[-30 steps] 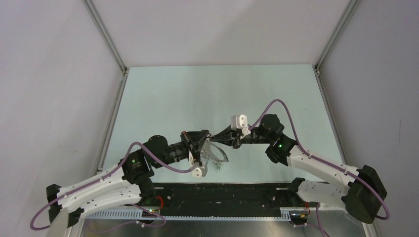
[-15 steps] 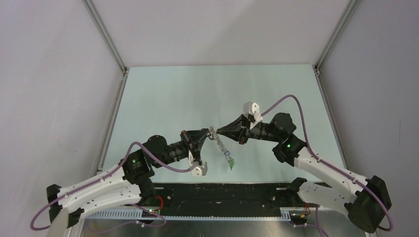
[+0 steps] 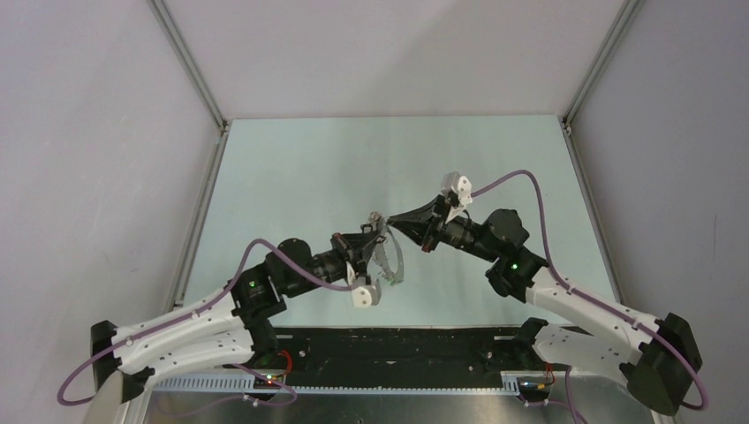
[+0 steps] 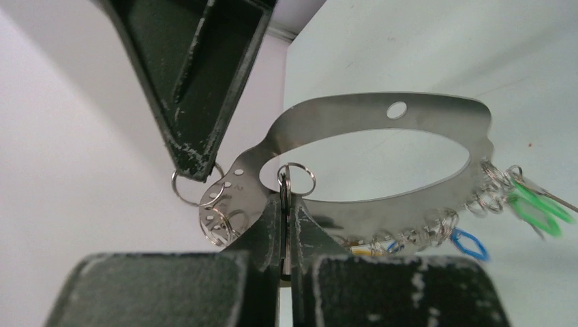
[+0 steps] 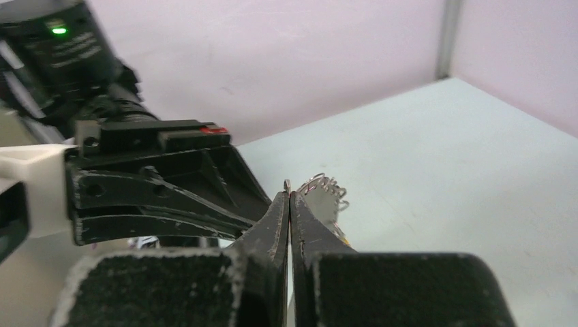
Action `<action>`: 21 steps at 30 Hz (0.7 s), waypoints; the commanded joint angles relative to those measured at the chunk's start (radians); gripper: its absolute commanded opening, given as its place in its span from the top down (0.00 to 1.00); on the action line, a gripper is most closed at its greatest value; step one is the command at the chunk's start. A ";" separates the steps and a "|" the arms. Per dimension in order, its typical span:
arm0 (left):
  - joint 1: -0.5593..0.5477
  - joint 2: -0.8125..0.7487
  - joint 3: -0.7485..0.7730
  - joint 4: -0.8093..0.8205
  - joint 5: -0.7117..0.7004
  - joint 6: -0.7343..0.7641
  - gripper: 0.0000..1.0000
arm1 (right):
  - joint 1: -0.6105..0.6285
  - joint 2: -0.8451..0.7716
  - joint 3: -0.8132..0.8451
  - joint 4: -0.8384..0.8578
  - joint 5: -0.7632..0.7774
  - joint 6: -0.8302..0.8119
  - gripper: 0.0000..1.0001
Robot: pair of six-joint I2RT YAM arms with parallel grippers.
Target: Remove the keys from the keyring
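The keyring (image 4: 382, 112) is a large flat grey metal loop held in the air between both arms, also visible from above (image 3: 396, 262). Small split rings line its lower edge, where keys with green heads (image 4: 538, 206) and a blue head (image 4: 470, 244) dangle. My left gripper (image 4: 285, 201) is shut on one small split ring at the loop's inner edge. My right gripper (image 5: 290, 196) is shut on another small ring (image 4: 187, 187) at the loop's perforated end. From above, the left gripper (image 3: 371, 240) and the right gripper (image 3: 391, 221) nearly touch tip to tip.
The pale green table (image 3: 353, 168) lies below, enclosed by grey walls with metal corner posts (image 3: 190, 66). The left arm's black gripper body (image 5: 157, 194) sits close beside my right fingers. A black strip (image 3: 397, 344) runs along the near table edge.
The left arm has edged forward and right, and the right gripper has moved up and forward. The keyring has swung from edge-on to a hanging loop. Both grippers stay shut.
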 commanded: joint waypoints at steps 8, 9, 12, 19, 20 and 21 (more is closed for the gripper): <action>0.156 0.214 0.146 0.237 -0.946 -1.074 1.00 | -0.158 -0.363 -0.067 -0.280 0.380 -0.165 1.00; 0.171 0.244 0.138 0.223 -1.000 -1.135 1.00 | -0.161 -0.375 -0.067 -0.289 0.389 -0.176 1.00; 0.285 0.294 0.153 0.104 -0.996 -1.389 1.00 | -0.168 -0.421 -0.067 -0.317 0.421 -0.195 1.00; 0.548 0.474 0.238 -0.142 -0.652 -1.741 0.71 | -0.175 -0.456 -0.067 -0.322 0.417 -0.229 1.00; 0.577 0.500 0.245 -0.146 -0.631 -1.736 0.42 | -0.176 -0.458 -0.067 -0.323 0.413 -0.229 1.00; 0.591 0.515 0.251 -0.150 -0.586 -1.719 0.29 | -0.176 -0.461 -0.067 -0.323 0.409 -0.227 1.00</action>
